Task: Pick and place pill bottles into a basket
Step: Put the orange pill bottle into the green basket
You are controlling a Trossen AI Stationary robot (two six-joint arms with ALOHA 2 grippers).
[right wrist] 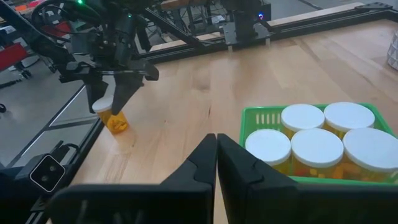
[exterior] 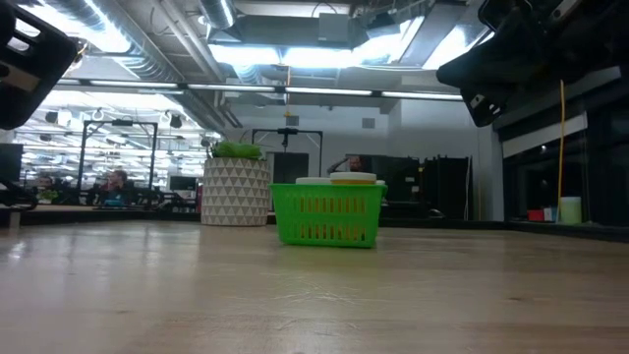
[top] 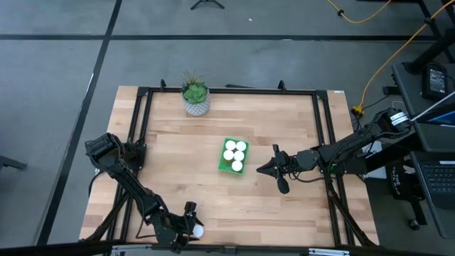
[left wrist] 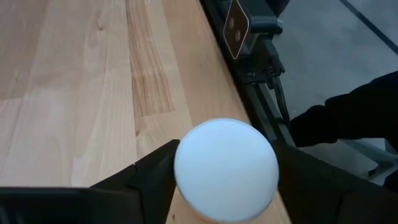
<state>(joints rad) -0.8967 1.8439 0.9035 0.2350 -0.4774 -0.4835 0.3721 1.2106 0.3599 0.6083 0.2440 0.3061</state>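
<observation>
The work surface is a pale wooden table [top: 185, 185] bounded by a black metal frame [top: 142, 91], standing on a grey floor marked with dark lines. At the table's 6 o'clock edge, the left gripper [top: 186, 229] straddles the sixth pill bottle [right wrist: 114, 116], one finger on either side of its white cap; whether the fingers press it cannot be told. The green basket [top: 233, 157] sits near table centre, five white-capped pill bottles [right wrist: 317, 148] inside. The right gripper [top: 268, 171], fingers closed and empty, hovers just beside the basket at its 3 o'clock. A white patterned plant pot [top: 196, 105] stands at 12 o'clock. Beyond lies a workshop with ceiling strip lights [exterior: 324, 54].
</observation>
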